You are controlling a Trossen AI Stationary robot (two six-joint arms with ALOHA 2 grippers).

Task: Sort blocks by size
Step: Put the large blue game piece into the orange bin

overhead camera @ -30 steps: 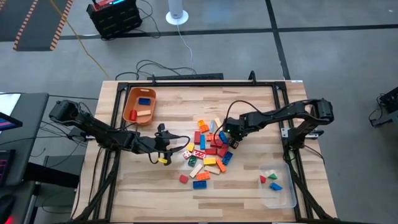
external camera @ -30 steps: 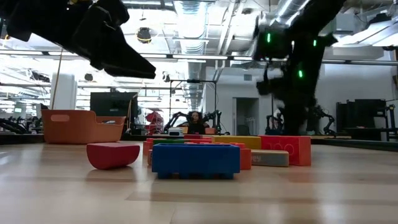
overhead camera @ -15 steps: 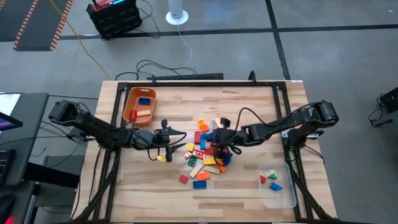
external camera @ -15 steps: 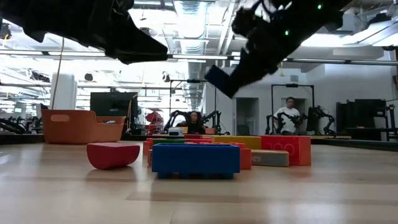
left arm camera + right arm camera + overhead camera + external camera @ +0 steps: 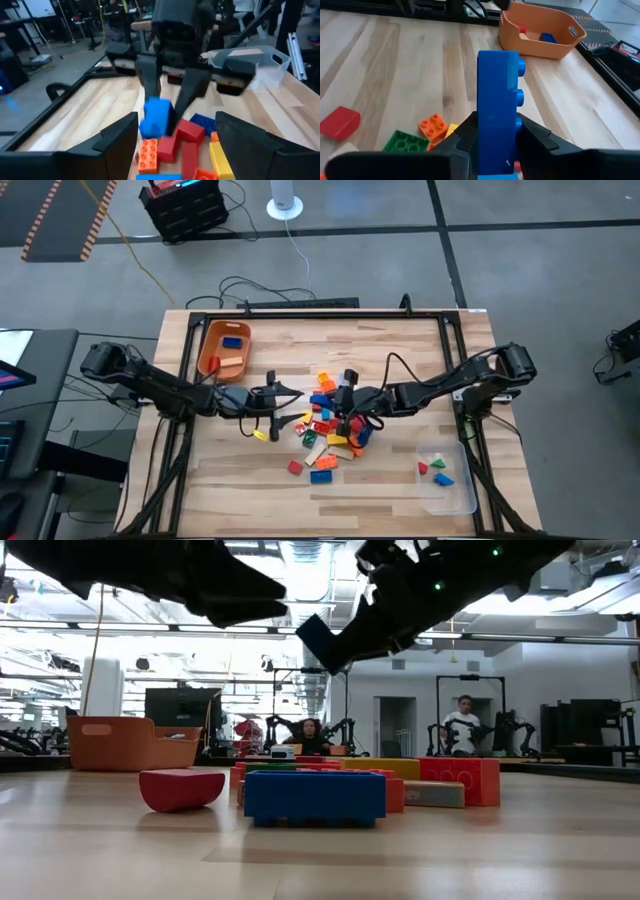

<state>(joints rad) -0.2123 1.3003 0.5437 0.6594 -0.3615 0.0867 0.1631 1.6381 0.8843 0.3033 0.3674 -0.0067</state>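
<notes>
A pile of coloured blocks [image 5: 335,430] lies on the wooden table at its middle; in the low view a long blue one [image 5: 314,796] and a red one [image 5: 181,788] rest flat in front. Above the pile's left side my right gripper [image 5: 346,388] is shut on a long blue block [image 5: 497,100]. Facing it from the left, my left gripper [image 5: 288,398] is open, and in its own view its fingers [image 5: 117,137] stand wide apart with the blue block [image 5: 156,117] a little beyond them. My right gripper pinches the blue block's near end [image 5: 495,150] between its two fingers, one on the studded face and one on the opposite face. The fingers come from the table's right, slanting slightly down, along the block. The block sticks out ahead of the fingertips, clear of the pile.
An orange bin [image 5: 225,348] holding a few blocks stands at the far left. A clear tray [image 5: 448,478] with a few small pieces sits at the near right. Bare wood lies along the near edge. People sit in the room beyond the table [image 5: 466,725].
My right gripper has lifted the blue block off the pile, tipped from pointing down to nearly level, and carried it toward the table's left, close to my left gripper. My left gripper has risen a little and edged toward the pile.
</notes>
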